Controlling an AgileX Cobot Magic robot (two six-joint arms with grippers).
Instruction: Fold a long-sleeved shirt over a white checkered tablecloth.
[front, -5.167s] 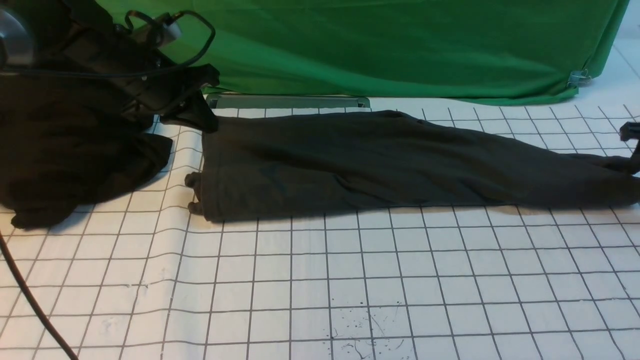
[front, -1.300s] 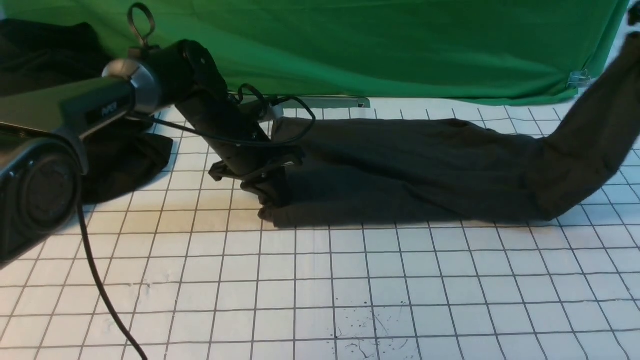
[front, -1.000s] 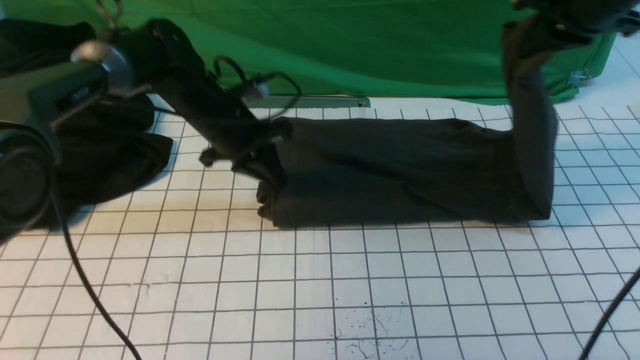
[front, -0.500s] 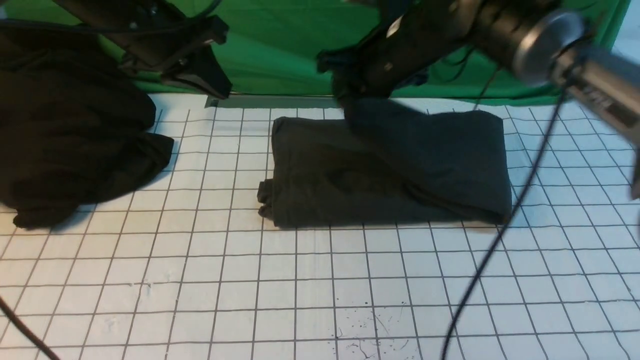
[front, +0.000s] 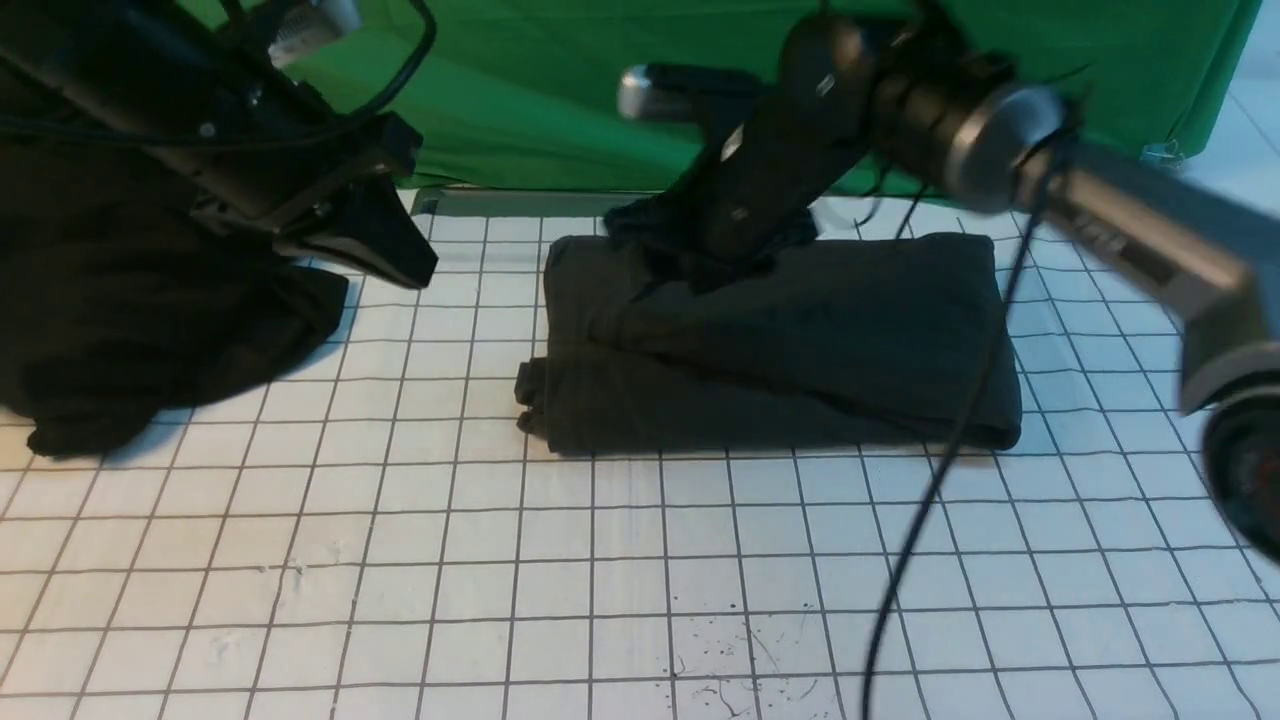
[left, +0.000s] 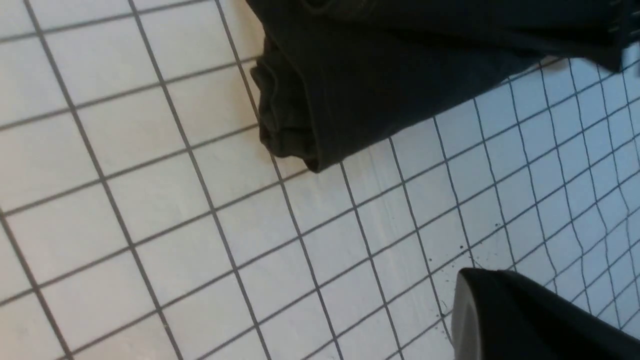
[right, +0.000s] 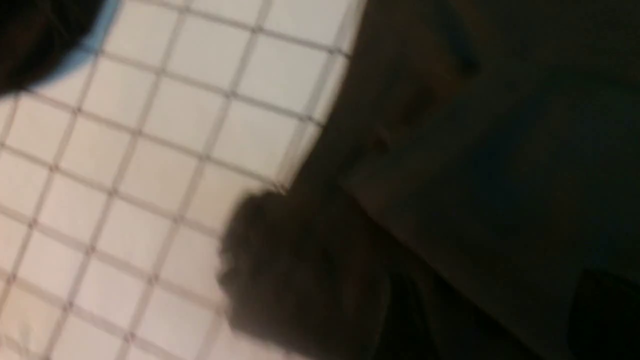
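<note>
Over on the far left, a black heap of cloth (front: 130, 300) slumps on the white checkered tablecloth (front: 640, 560). Just right of it the left gripper (front: 410, 262) hangs above the grid, fingers pressed together, nothing in them. Centre stage, the long-sleeved shirt (front: 800, 340) lies as a thick folded oblong toward the back of the tablecloth, top layer doubled over the lower, edges bunched at its left end. The right gripper (front: 680, 255) is down at the shirt's far left corner, dark and blurred, its fingers spread, not pinching. The right arm (front: 1000, 130) slants off rightward, a black cable (front: 940, 450) dangling across the shirt's right end.
</note>
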